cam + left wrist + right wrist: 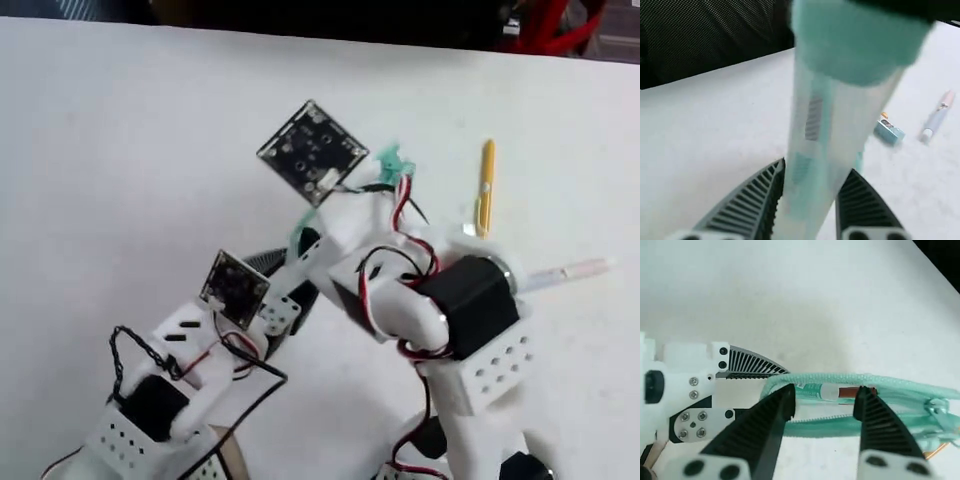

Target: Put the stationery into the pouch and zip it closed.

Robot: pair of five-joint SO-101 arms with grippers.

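Observation:
The teal translucent pouch (875, 390) is held upright, mouth open, with its zipper edge showing and a red-and-white item (850, 392) inside. My right gripper (825, 392) is open, both fingers over the pouch's open mouth, side by side along its length. My left gripper (817, 170) is shut on the pouch (840, 100) at its other end, and its ribbed finger (747, 365) also appears in the right wrist view. In the high view, bits of the pouch (392, 160) peek out from under the right arm. On the table outside the pouch lie a yellow pen (485, 188), a pale pen (575, 270) and a small blue item (888, 131).
Both arms crowd the table's middle and near side in the high view, with the right arm's camera board (312, 152) above the pouch. The pale pen (937, 117) lies close to the small blue item. Beyond the table's far edge the background is dark.

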